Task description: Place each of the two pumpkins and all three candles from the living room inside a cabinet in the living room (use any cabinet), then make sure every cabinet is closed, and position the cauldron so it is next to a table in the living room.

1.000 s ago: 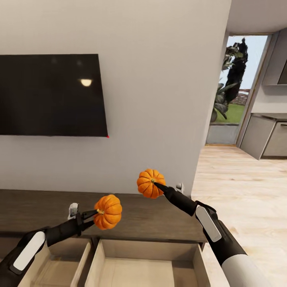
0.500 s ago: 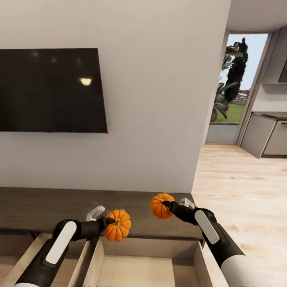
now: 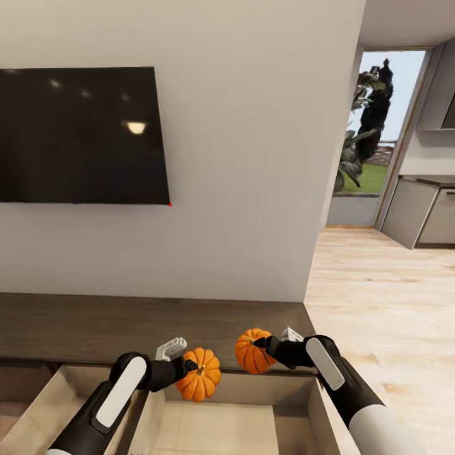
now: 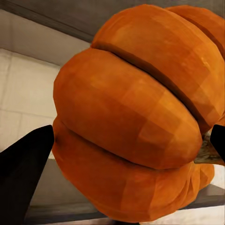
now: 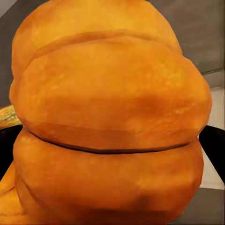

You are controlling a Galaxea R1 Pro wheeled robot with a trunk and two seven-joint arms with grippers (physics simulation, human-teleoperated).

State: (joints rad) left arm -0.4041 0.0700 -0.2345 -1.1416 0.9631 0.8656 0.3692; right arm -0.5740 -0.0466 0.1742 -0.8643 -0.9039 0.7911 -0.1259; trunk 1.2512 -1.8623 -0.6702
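- The left gripper (image 3: 184, 366) is clamped on the left pumpkin (image 3: 200, 374); in the left wrist view its dark fingers (image 4: 23, 176) press either side of that pumpkin (image 4: 136, 122).
- This pumpkin now hangs over the back edge of the open drawer (image 3: 234, 430) at the right end of the cabinet (image 3: 126, 322), near the drawer's back left corner. A second ago it was held higher, in front of the cabinet's dark top, and further to the left.
- The left arm (image 3: 107, 407) has swung inward and down since then, so its white forearm panel now lies over the left of the two open drawers.
- The right gripper (image 3: 260, 344) is clamped on the right pumpkin (image 3: 251, 351), which also crowds the right wrist view (image 5: 110, 117).
- That pumpkin has dropped from in front of the pale wall (image 3: 253, 158) to just above the front edge of the cabinet top, over the back edge of the same open drawer.
- The two pumpkins are now near each other, side by side but apart; a second ago they were well apart.
- A second open drawer (image 3: 50, 404) shows beside the first, nearer the cabinet's middle, with a pale interior.
- The television (image 3: 82, 136) sits higher in the head view than before; the whole picture has shifted, so the camera has tilted down a little.
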